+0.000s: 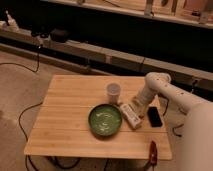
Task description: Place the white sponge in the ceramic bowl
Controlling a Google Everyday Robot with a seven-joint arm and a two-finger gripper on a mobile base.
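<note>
The green ceramic bowl (105, 120) sits on the wooden table (65, 125), front of centre, and holds nothing I can see. My gripper (136, 105) hangs at the end of the white arm, low over the table, just right of the bowl's far right rim. A small cream-white patch at its tip looks like the white sponge (133, 107). I cannot tell whether it is held or lying on the table.
A pale translucent cup (114, 92) stands behind the bowl. A long white bar with dark marks (129, 115) lies right of the bowl, below the gripper. A black phone (154, 116) lies further right. A red tool (152, 150) sits at the front right edge.
</note>
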